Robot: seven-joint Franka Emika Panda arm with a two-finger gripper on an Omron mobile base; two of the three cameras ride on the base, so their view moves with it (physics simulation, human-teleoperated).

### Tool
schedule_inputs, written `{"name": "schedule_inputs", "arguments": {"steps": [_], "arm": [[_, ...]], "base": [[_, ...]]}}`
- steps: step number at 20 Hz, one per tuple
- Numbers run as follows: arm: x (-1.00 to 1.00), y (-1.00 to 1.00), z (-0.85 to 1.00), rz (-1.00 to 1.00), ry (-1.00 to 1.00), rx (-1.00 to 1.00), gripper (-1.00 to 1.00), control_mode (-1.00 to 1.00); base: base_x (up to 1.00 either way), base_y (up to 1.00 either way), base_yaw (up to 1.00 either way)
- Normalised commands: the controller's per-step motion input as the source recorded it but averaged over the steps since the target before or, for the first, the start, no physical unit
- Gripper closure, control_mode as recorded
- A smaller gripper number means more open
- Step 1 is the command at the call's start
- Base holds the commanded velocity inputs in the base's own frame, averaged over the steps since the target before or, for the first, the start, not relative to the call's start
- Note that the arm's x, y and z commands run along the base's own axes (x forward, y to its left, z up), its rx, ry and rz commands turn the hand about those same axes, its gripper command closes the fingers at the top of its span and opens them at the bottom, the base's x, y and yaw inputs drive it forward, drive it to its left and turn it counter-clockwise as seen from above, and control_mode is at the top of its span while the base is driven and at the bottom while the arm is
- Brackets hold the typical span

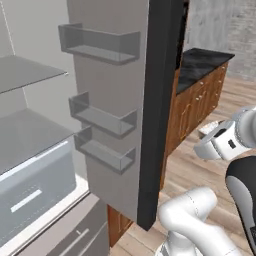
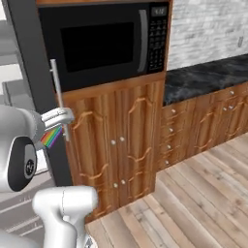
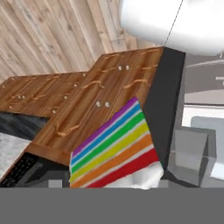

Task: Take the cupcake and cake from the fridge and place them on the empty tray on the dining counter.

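We hold the cake [image 3: 116, 146], a rainbow-layered slice, clamped in our gripper [image 2: 55, 127] beside the open door of the fridge [image 1: 150, 110]. So we judge one item is taken out; carrying it to the tray on the dining counter is left, and also the cupcake.

Gripper [image 2: 57, 127] at left, clamped on a rainbow-striped cake [image 2: 52, 136] slice, just in front of the dark edge of the open fridge door [image 2: 36, 72] with its bar handle. Black microwave [image 2: 104, 41] above wooden cabinets [image 2: 116, 145]. Dark marble counter [image 2: 208, 77] at right, plank floor below.
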Motion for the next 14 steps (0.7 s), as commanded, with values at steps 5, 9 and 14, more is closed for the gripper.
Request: {"name": "schedule_inputs", "arguments": {"steps": [5,9,14], "arm": [[0.0,0.0,0.0,0.0,0.0,0.0,1.0,1.0],[0.0,0.0,0.0,0.0,0.0,0.0,1.0,1.0],[0.0,0.0,0.0,0.0,0.0,0.0,1.0,1.0]], "base": [[0.0,0.0,-0.64],[0.0,-0.02,-0.64],[-0.04,-0.1,-0.61]]}}
